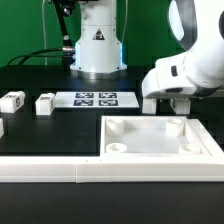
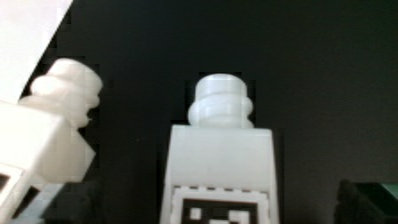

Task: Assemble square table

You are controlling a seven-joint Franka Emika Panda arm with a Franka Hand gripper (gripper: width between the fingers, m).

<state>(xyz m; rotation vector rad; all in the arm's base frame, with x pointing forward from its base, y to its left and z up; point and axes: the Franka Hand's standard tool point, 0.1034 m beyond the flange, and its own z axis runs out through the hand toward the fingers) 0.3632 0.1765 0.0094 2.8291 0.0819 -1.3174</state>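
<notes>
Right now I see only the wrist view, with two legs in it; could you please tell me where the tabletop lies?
Observer: The tabletop lies flat, sockets up, toward the exterior view's right.
Operator: Thank you; is anything in front of it?
Observer: A long white rail runs across just in front of it.
Operator: Which legs do you see?
Observer: Two legs lie at the exterior view's left, beside the marker board; whether they are yours I cannot tell.
</notes>
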